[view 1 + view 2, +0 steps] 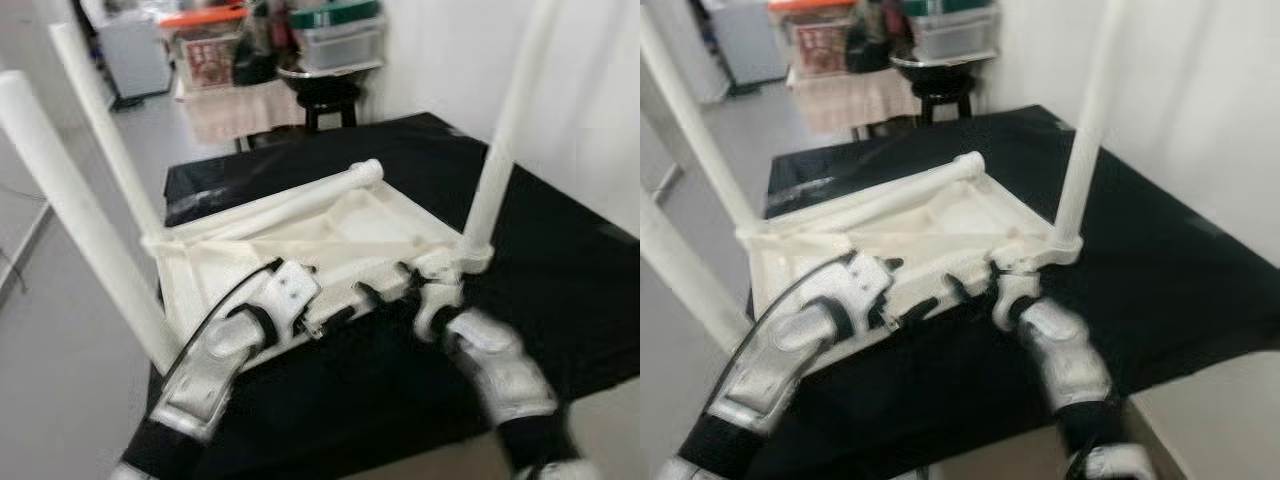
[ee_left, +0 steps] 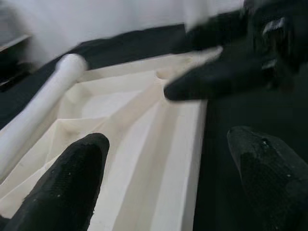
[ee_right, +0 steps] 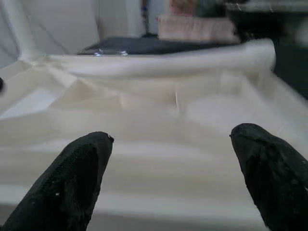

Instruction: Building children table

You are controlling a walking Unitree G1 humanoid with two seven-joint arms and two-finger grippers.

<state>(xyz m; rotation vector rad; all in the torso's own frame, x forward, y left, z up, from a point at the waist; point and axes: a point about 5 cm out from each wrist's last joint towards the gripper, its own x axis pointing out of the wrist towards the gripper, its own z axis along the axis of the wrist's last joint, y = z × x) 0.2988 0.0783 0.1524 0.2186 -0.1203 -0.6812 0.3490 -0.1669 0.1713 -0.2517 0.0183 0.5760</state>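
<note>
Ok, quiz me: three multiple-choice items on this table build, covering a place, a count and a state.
1. Where does the loose leg lie?
A. Across the upturned tabletop
B. On the floor
C. On the stool

2. How many legs stand upright in their corners?
A. One
B. Three
C. Four

3. How are the left gripper fingers set?
A. Spread open
C. Pinched on a leg
B. Shut on the black cloth

Answers: 1 A, it rests diagonally on the ribbed underside. 2 B, three white posts rise from corners. 3 A, the wrist view shows a wide gap over the tabletop's edge.
</note>
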